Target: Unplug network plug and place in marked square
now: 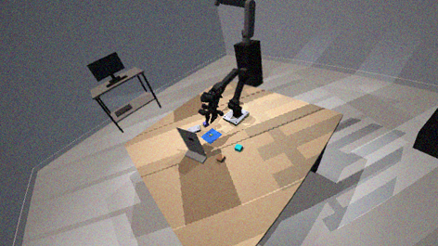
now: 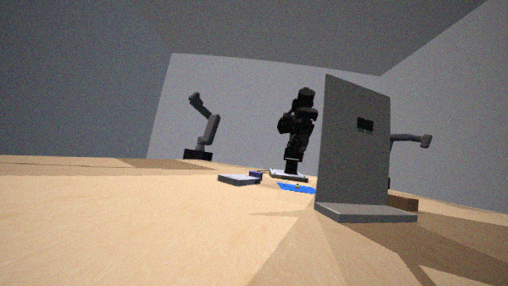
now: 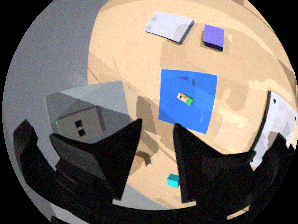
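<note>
The small plug (image 1: 211, 136) (image 2: 297, 186) (image 3: 188, 102) lies flat on the blue marked square (image 1: 207, 139) (image 2: 308, 190) (image 3: 200, 119), clear of my fingers. My gripper (image 1: 211, 115) (image 3: 157, 124) hangs above the table over the square's near edge. Its fingers stand apart with nothing between them. The grey upright panel (image 1: 191, 141) (image 2: 352, 157) (image 3: 89, 112) stands beside the square. Its dark socket (image 2: 365, 125) (image 3: 80, 128) has no plug in it.
A flat grey plate (image 1: 194, 128) (image 2: 238, 178) (image 3: 169, 26) and a purple block (image 1: 205, 123) (image 2: 256, 173) (image 3: 213, 35) lie beyond the square. A teal block (image 1: 238, 147) (image 3: 173, 180) and a brown block (image 1: 221, 158) (image 2: 402, 202) lie near the panel. A second arm (image 1: 250, 63) stands off the table.
</note>
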`<state>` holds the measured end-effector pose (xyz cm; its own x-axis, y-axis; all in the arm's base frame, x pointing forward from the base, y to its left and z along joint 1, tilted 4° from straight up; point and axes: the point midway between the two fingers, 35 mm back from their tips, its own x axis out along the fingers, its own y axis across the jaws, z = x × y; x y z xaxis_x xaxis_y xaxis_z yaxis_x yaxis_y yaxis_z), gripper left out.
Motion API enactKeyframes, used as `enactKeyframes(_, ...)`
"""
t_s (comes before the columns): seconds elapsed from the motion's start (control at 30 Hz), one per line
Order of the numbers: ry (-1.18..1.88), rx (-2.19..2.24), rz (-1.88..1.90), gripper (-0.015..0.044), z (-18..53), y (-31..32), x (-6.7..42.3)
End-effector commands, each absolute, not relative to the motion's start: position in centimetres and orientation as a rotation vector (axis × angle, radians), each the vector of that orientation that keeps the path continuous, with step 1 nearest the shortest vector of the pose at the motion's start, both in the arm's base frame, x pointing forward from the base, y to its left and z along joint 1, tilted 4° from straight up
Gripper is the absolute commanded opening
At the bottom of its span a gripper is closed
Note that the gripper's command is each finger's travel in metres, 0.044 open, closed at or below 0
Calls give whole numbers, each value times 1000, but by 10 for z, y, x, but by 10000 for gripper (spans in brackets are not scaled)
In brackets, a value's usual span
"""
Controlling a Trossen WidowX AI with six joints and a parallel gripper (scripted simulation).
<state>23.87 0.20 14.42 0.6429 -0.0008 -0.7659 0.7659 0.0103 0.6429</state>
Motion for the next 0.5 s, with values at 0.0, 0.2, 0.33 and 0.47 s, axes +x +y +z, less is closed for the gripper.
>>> enactKeyframes(0.0,684,1451,-678,156,145,2,239)
enactKeyframes(0.2,683,1451,-677,156,162,2,240)
enactKeyframes(0.33,682,1451,-677,156,174,2,240)
enactKeyframes(0.47,682,1452,-677,156,186,2,239)
